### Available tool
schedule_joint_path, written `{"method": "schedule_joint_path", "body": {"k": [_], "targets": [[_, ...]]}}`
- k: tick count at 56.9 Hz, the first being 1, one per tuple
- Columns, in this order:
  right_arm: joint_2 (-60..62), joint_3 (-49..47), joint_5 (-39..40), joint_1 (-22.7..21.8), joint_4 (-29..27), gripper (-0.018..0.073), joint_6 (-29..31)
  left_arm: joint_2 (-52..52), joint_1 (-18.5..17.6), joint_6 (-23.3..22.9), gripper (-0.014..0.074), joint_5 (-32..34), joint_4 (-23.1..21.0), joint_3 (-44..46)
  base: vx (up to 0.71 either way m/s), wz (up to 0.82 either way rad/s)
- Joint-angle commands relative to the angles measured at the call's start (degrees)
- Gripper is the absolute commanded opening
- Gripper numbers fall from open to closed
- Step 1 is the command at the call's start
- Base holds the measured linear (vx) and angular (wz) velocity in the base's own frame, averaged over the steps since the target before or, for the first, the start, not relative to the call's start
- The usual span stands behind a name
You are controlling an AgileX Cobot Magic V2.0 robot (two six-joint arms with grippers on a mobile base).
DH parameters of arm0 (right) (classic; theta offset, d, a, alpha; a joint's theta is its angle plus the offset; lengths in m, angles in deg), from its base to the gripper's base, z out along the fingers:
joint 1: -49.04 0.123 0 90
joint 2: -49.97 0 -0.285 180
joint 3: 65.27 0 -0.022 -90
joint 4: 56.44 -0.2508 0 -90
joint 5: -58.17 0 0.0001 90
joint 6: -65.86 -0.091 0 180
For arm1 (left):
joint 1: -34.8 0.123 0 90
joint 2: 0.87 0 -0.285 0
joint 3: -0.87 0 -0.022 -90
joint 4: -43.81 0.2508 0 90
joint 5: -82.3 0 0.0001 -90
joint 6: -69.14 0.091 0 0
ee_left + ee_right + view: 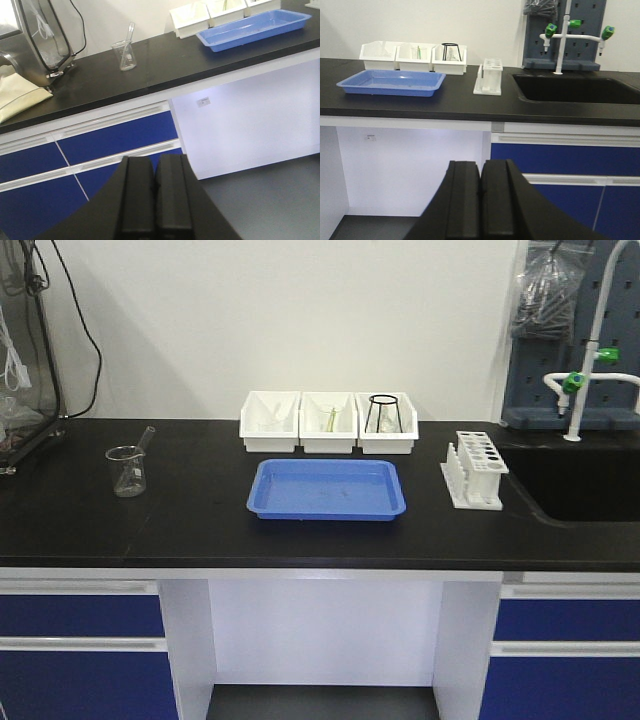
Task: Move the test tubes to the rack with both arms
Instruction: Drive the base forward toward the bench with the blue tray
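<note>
Rack (474, 470) centre right on black table (200, 530); contents of bins (329, 422) indistinct; sink (585, 485) cut off at right edge; white wall (300, 320) behind; left gripper (154, 167) and right gripper (481, 170) jaws clenched together

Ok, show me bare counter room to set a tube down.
Widest bare patch: between beaker and blue tray. Also the front strip before the tray. Crowded: bins close behind the tray; tight between rack and sink.

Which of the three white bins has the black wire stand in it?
The bin at the right end of the row, nearest the rack; only it holds the wire stand.
</note>
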Motion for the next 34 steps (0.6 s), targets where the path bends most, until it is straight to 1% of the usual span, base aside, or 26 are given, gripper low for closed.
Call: {"method": "schedule_joint_path", "body": {"k": [1,18,34], "targets": [[0.42,0.65,4.42,-0.37,0.36,-0.0007,0.22,1.19,0.15,-0.19,-0.0020,4.52,-0.53,-1.49,0.23,0.12],[0.42,0.65,4.42,-0.37,0.36,-0.0007,0.22,1.19,0.15,-0.19,-0.0020,4.52,-0.53,-1.49,0.24,0.00],[0.42,0.65,4.42,-0.37,0.36,-0.0007,0.22,1.19,0.15,-0.19,-0.0020,4.52,-0.53,-1.49,0.32,-0.04]]}}
